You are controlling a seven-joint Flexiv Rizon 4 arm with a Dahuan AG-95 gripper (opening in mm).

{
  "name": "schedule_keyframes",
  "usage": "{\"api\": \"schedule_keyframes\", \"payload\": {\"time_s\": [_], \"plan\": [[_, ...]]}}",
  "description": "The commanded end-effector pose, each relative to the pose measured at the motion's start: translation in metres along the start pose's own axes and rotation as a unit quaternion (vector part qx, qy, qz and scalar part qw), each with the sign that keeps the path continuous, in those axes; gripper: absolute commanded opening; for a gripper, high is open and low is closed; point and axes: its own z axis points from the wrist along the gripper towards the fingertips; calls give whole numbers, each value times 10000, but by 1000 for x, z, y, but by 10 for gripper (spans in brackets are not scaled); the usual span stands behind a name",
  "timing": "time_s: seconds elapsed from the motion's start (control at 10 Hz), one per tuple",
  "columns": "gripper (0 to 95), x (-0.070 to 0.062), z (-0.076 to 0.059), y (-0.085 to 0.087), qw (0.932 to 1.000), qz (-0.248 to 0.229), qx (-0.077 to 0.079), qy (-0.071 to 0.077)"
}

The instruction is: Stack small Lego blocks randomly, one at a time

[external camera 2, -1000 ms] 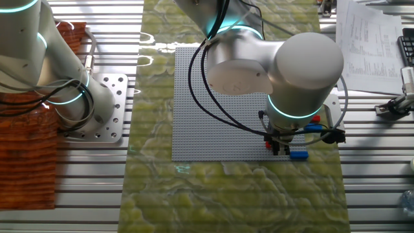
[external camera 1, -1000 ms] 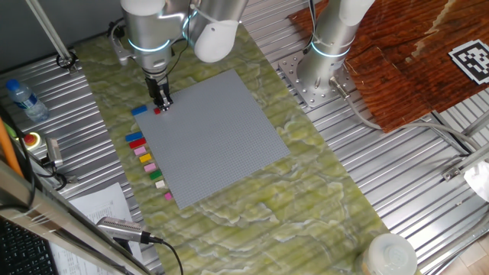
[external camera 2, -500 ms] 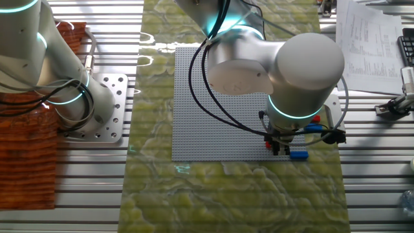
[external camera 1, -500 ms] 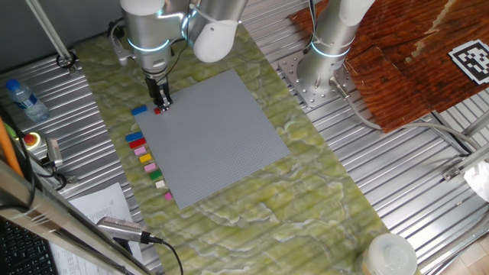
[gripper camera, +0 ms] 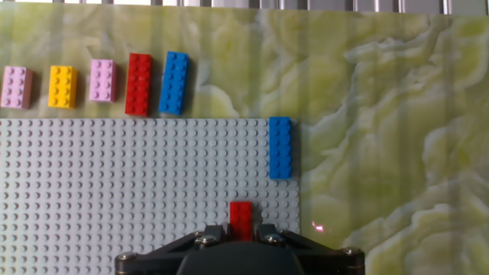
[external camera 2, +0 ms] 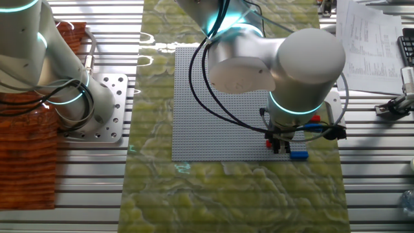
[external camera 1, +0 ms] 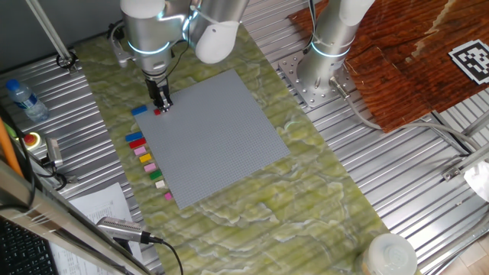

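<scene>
My gripper (gripper camera: 241, 231) stands low over the near right corner of the grey baseplate (gripper camera: 114, 191), its jaws close on either side of a small red brick (gripper camera: 241, 214) that sits on the plate. A blue brick (gripper camera: 280, 147) lies along the plate's right edge, just ahead. Beyond the plate lie a row of bricks: pink (gripper camera: 16, 86), yellow (gripper camera: 63, 85), pink (gripper camera: 102, 79), red (gripper camera: 139, 73), blue (gripper camera: 175, 72). In one fixed view the gripper (external camera 1: 162, 105) is at the plate's far left corner by the red brick (external camera 1: 158, 111).
A second arm's base (external camera 1: 321, 69) stands on a metal plate right of the baseplate (external camera 1: 214, 137). A brown cloth (external camera 1: 412, 53) lies at the far right. A water bottle (external camera 1: 23, 98), papers and a white container (external camera 1: 390, 256) lie around the mat.
The arm's upper body has shifted slightly in the other fixed view. The gripper stays at the red brick.
</scene>
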Motion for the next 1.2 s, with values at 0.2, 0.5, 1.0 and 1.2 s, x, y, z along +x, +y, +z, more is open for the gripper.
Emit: {"api": "schedule_keyframes", "payload": {"time_s": [0.2,0.5,1.0,1.2], "plan": [[0,1,0,-2,9999,1,-125,-11],[0,1,4,-1,9999,37,-124,52],[0,1,14,0,10000,3,-2,8],[0,0,12,0,10000,-3,-3,17]]}}
